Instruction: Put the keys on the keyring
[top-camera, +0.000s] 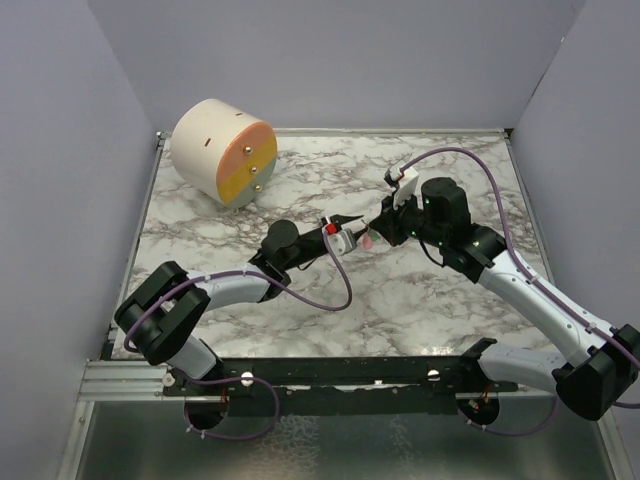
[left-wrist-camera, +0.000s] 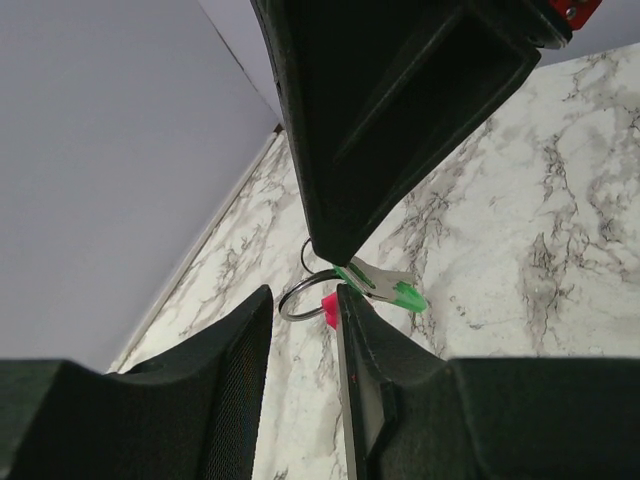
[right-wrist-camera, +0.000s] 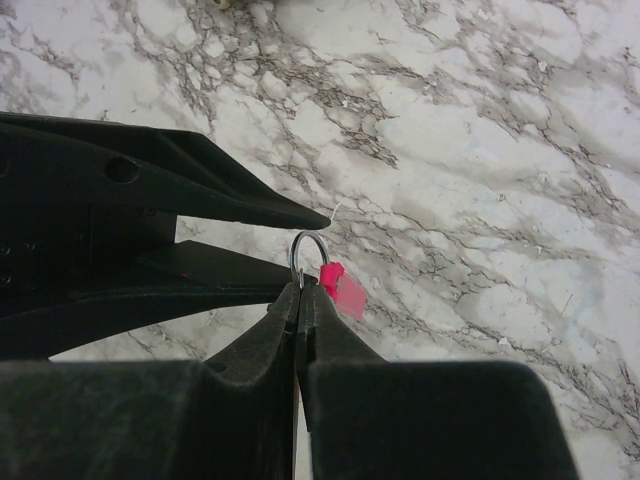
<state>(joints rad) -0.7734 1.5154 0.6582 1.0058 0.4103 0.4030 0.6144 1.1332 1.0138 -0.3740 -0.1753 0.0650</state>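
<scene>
My right gripper (right-wrist-camera: 299, 292) is shut on the small metal keyring (right-wrist-camera: 308, 250) and holds it well above the marble table. The pink-red key (right-wrist-camera: 343, 289) hangs at the ring beside my right fingertips. In the left wrist view, the ring (left-wrist-camera: 292, 303) sits just ahead of the gap of my open left gripper (left-wrist-camera: 303, 312). The pink key (left-wrist-camera: 328, 309) touches its right finger. The green key (left-wrist-camera: 398, 292) sticks out at the tip of the right gripper (left-wrist-camera: 335, 248); I cannot tell if it is threaded on. From above, both grippers (top-camera: 345, 230) (top-camera: 378, 230) meet at mid-table.
A big cream-and-orange cylinder (top-camera: 225, 152) lies on its side at the back left of the marble table (top-camera: 400, 310). Grey walls close in the left, back and right sides. A purple cable (top-camera: 330, 295) loops beside the left arm.
</scene>
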